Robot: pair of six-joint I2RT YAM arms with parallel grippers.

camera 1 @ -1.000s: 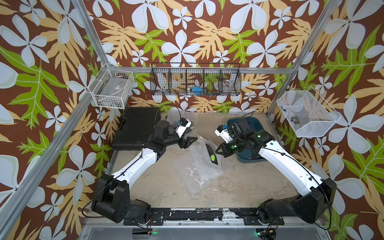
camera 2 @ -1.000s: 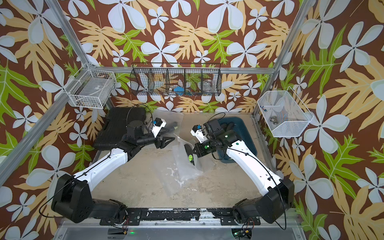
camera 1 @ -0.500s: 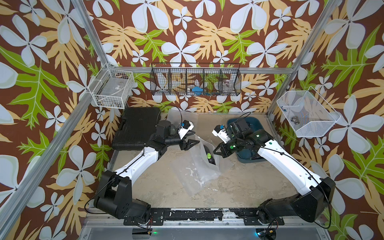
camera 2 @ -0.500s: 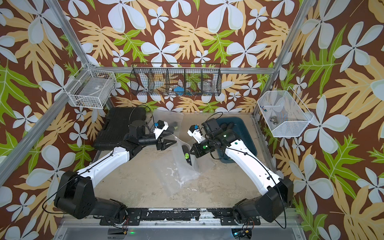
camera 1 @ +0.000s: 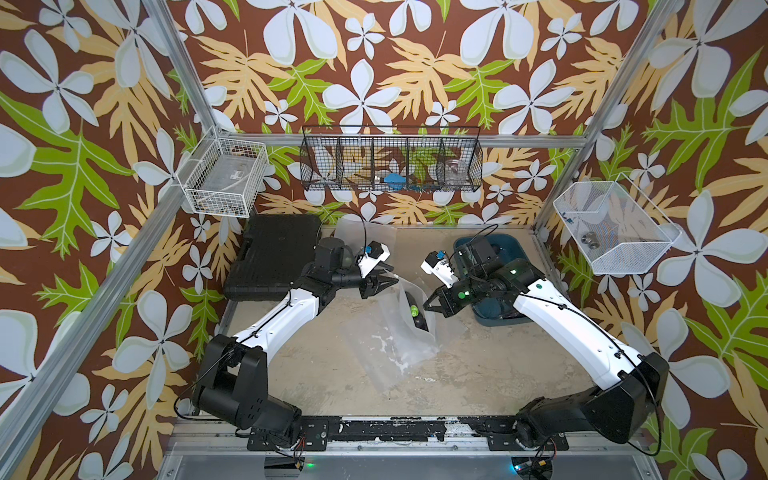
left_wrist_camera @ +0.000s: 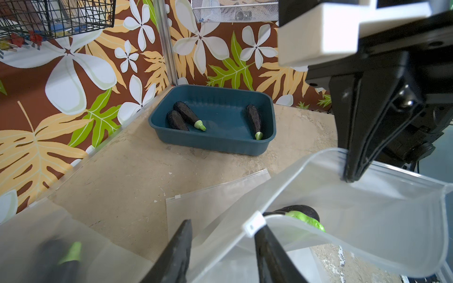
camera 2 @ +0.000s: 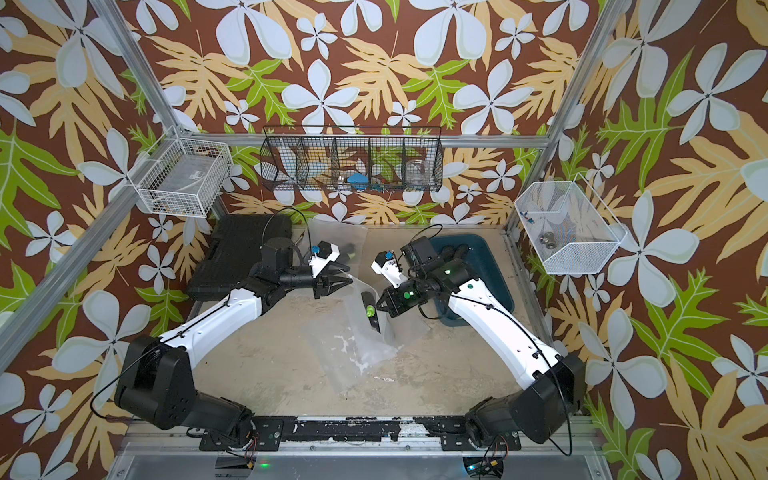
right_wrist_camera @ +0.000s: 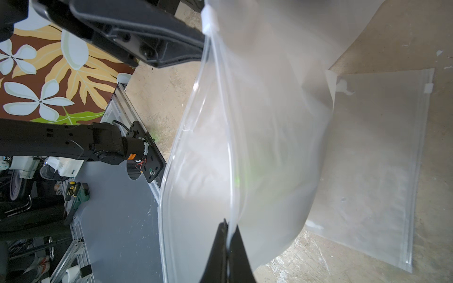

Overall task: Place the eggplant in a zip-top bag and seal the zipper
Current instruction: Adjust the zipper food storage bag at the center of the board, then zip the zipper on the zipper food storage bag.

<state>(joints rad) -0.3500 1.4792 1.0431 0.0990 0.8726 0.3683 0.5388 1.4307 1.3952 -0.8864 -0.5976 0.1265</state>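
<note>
Right gripper (right_wrist_camera: 228, 232): pinched shut on the zip-top bag (left_wrist_camera: 382, 227) rim
Left gripper (left_wrist_camera: 221, 247): jaws apart, straddling the rim (white slider (left_wrist_camera: 255, 224) just beside one finger)
Eggplant (left_wrist_camera: 297, 210): inside the bag, green cap toward the mouth

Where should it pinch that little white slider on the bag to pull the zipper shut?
Pinch the white slider across its two flat faces, one finger on each side of the rim of the bag, coming in from the end opposite the right tool, which holds the far rim up. The slider stands proud of the raised edge, and the left tool has its open fingers either side of that rim.
</note>
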